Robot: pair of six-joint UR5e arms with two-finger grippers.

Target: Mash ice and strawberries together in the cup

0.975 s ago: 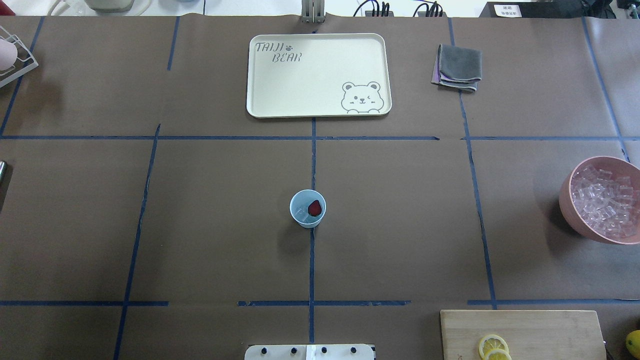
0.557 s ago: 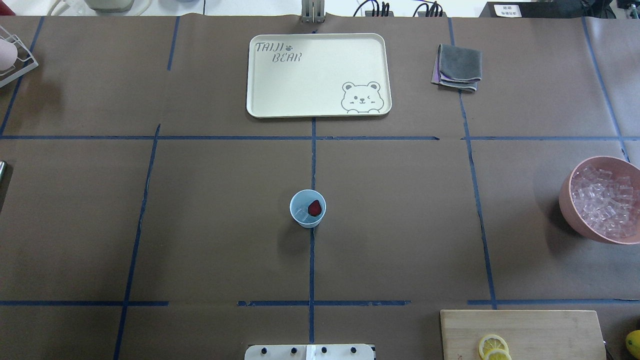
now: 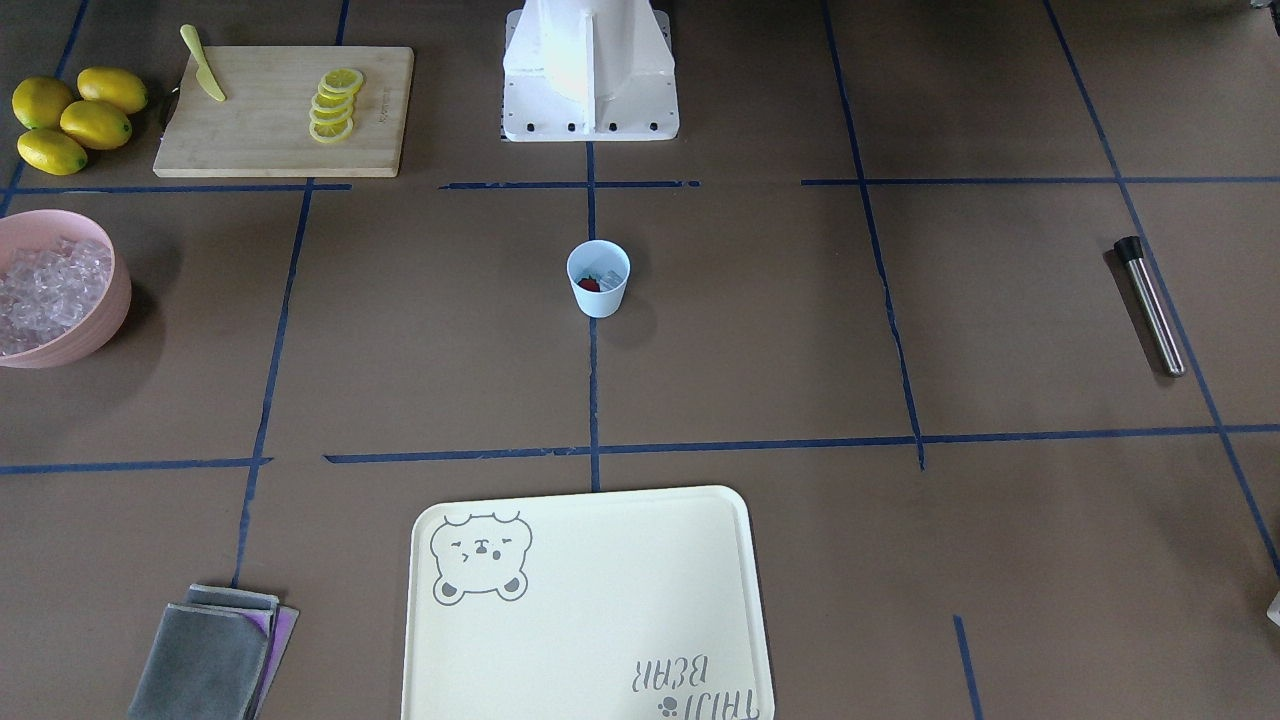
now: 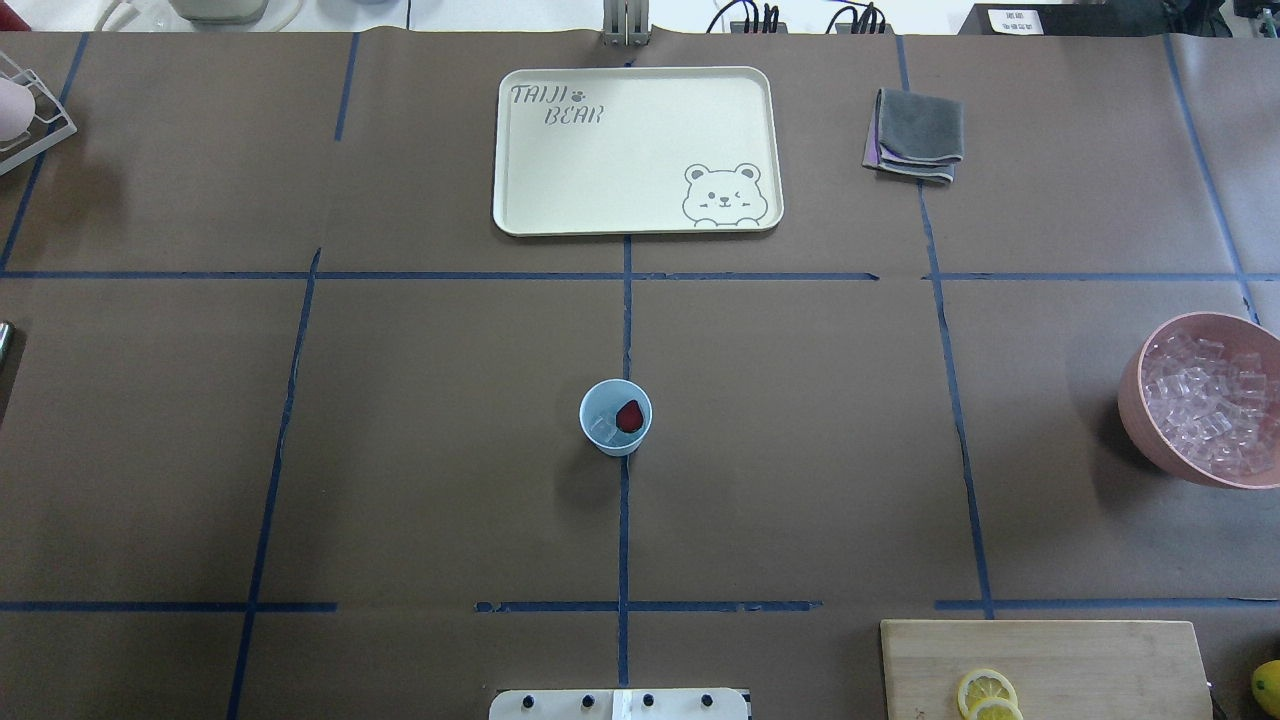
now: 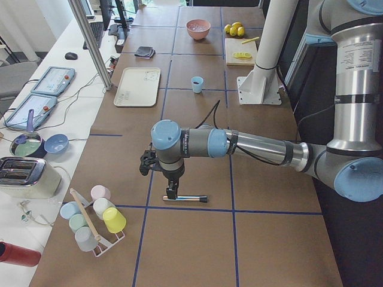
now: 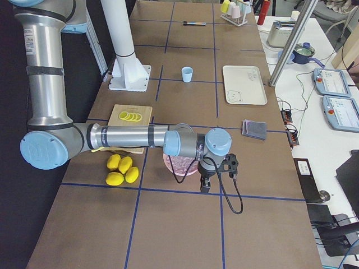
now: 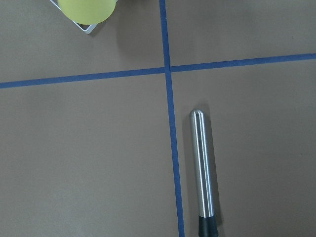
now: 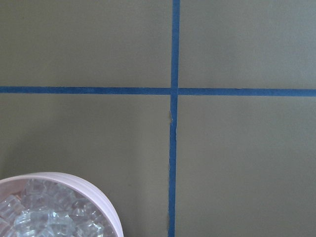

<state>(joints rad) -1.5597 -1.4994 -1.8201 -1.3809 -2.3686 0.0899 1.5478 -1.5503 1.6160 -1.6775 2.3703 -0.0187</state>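
Pale-blue plastic cup (image 4: 615, 440) mid-frame, holding dark-red strawberry piece (image 4: 629, 416) beside clear ice cubes (image 4: 602, 428). Left gripper (image 5: 172, 194), right gripper (image 6: 205, 185): finger opening impossible to tell.

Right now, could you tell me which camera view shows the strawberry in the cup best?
The overhead exterior view: it looks down into the cup, showing the whole strawberry beside the ice. The front-facing view shows a red sliver; side views only the cup; wrist views neither.
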